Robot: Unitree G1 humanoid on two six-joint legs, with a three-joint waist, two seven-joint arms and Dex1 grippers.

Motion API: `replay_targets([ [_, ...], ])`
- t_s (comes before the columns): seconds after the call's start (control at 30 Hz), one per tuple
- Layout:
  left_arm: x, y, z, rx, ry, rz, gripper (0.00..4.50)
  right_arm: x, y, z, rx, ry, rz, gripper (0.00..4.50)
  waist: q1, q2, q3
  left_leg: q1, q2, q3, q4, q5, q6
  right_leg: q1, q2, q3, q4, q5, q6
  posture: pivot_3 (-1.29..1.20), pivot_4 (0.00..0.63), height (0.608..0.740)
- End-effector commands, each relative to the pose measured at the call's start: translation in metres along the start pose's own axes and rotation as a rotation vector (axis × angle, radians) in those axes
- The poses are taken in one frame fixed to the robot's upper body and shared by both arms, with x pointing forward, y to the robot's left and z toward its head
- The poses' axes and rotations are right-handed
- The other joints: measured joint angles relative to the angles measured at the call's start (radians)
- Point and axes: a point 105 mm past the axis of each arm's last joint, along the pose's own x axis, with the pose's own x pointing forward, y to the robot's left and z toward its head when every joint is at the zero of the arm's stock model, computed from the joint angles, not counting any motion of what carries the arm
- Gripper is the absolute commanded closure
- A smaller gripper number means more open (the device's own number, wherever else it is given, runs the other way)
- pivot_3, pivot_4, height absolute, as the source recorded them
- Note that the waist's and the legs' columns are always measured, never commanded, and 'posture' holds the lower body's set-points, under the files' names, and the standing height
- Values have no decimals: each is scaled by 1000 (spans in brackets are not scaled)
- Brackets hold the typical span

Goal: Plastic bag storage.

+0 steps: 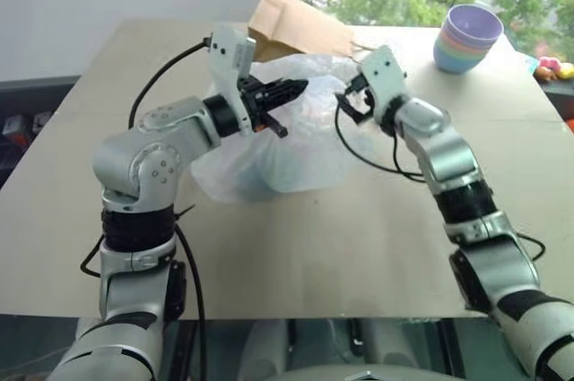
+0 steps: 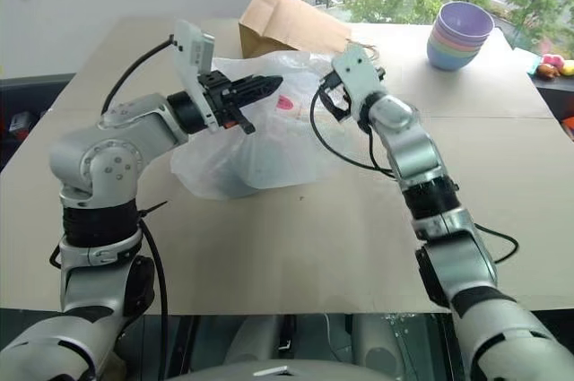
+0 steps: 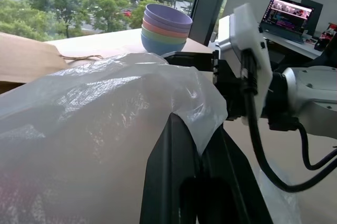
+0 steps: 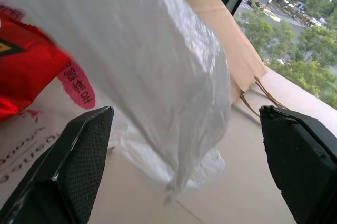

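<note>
The plastic bag [image 1: 269, 152], a crinkly translucent whitish film, lies bunched on the middle of the table. My left gripper [image 1: 300, 87] is shut on its raised upper edge, and the film drapes over the fingers [image 3: 171, 171] in the left wrist view. My right gripper [image 1: 350, 103] hovers just to the right of that edge, level with it. It is open, its two pads [image 4: 79, 155] are wide apart, and it holds nothing. Between them the right wrist view shows the hanging film [image 4: 158, 60]. A glossy red packet [image 4: 21, 71] shows through the bag's side.
A brown paper bag [image 1: 296, 27] lies on its side just behind the plastic bag. A stack of pastel bowls [image 1: 468, 38] stands at the table's far right corner. Small colourful toys [image 1: 549, 67] sit past the right edge. Bare tabletop [image 1: 359, 246] lies in front.
</note>
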Motion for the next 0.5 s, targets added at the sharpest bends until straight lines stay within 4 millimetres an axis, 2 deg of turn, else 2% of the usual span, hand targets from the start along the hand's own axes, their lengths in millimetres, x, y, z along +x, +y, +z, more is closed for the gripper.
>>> replay_targets([
  [0.03, -4, -5, 14, 60, -44, 2, 4500, 7, -15, 12, 9, -68, -36, 907, 3, 0, 0, 0, 0, 0, 0, 0, 0, 0, 0, 0, -1, 0, 0, 0, 150, 740],
  [0.13, -7, -4, 14, 51, -47, 3, 4500, 7, -19, 13, -6, -84, -44, 2190, 3, 0, 0, -1, 0, 0, -1, 0, 0, 0, -1, 0, -4, 0, 0, 0, 150, 740],
  [0.2, -13, -8, 13, -13, -47, -51, 4500, 5, -22, 13, -14, -92, -46, 3201, 0, 0, 0, -1, 0, 0, -2, 0, 0, 0, -1, 0, -4, 0, 0, 0, 150, 740],
  [0.23, -15, -11, 13, -38, -49, -77, 4500, 5, -23, 13, -17, -95, -46, 3374, -2, 0, 0, -1, 0, 0, -2, 0, 0, -1, -1, 0, -4, 0, 0, 0, 150, 740],
  [0.27, -20, -17, 18, -100, -71, -137, 4247, 3, -25, 13, -23, -96, -49, 3998, -3, 0, 0, -1, 0, 0, -2, 0, 0, -1, -1, 0, -3, 0, 0, 0, 150, 740],
  [0.3, -26, -24, 25, -161, -106, -210, 3933, 0, -29, 13, -33, -97, -52, 4416, -4, 0, 0, -1, 0, 0, -2, 0, 0, -1, -1, 0, -3, 0, 0, 0, 150, 740],
  [0.33, -31, -31, 30, -196, -119, -267, 3672, -2, -33, 13, -39, -96, -56, 4500, -3, 0, 0, -2, 1, 0, -2, 0, 0, -2, -1, 0, -2, 0, 0, 0, 150, 740],
  [0.37, -36, -34, 31, -254, -117, -314, 3202, -6, -40, 12, -49, -91, -64, 4500, -3, 0, 0, -2, 1, -1, -2, 0, 0, -2, -1, 0, -2, 0, 0, 0, 150, 740],
  [0.5, -57, -45, 19, -362, -39, -425, 1474, -24, -65, 5, -75, -58, -110, 4500, -3, 0, 0, -1, 1, -1, -2, 0, 0, -1, -1, 0, -1, 0, 0, 0, 150, 740],
])
